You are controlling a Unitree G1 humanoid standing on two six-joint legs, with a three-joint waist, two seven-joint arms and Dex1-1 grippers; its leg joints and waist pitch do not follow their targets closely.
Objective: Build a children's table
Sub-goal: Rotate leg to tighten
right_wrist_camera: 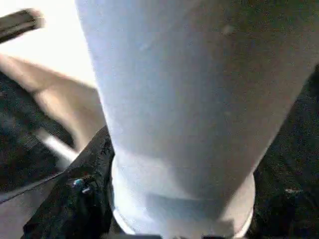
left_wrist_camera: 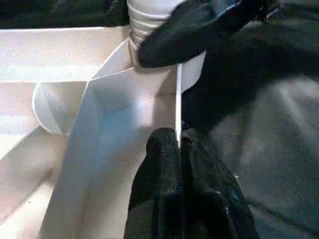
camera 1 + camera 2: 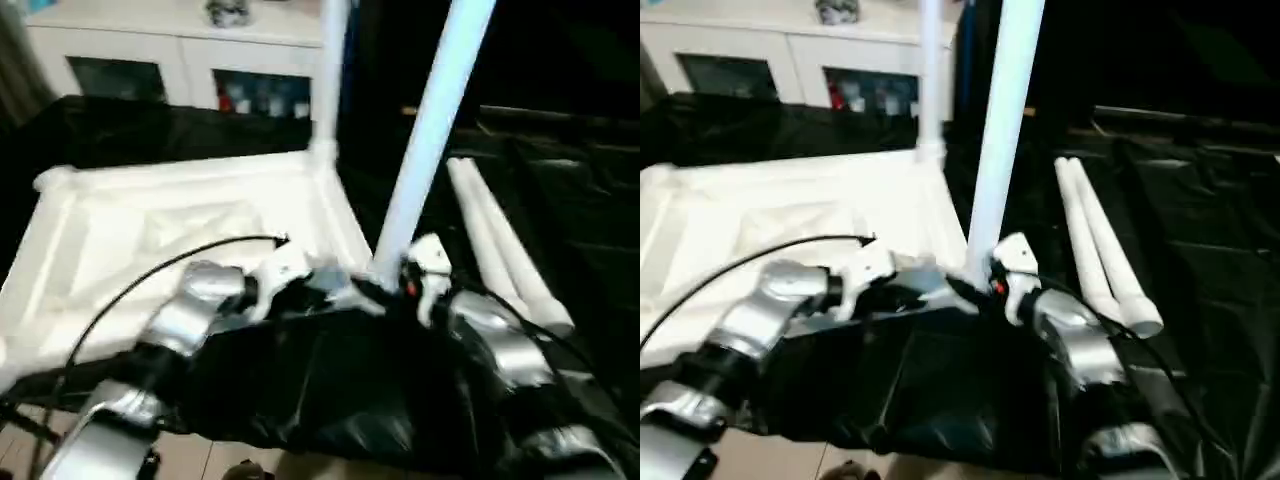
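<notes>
The white table top (image 3: 150, 250) lies upside down on the black-draped desk (image 3: 330, 390), ribs up, its long side running left to right. The left tool (image 2: 178, 149) is pinched shut on the thin rim wall of the top at its near right corner, apparently steadying it. At the far right corner one leg (image 3: 328, 70) already stands upright in its socket. Just to the right, the second leg (image 3: 430, 130) rises from the near right corner, leaning a little to the right, its ridged foot at the socket. The right tool (image 3: 425, 270) stands partly open around the base of this leg, one black finger (image 2: 184, 35) lying against it; whether it grips firmly I cannot tell. The step in hand looks like seating this leg; next it likely needs straightening and pressing or twisting down. Two spare legs (image 3: 505, 250) lie side by side further right, pointing away from the robot.
</notes>
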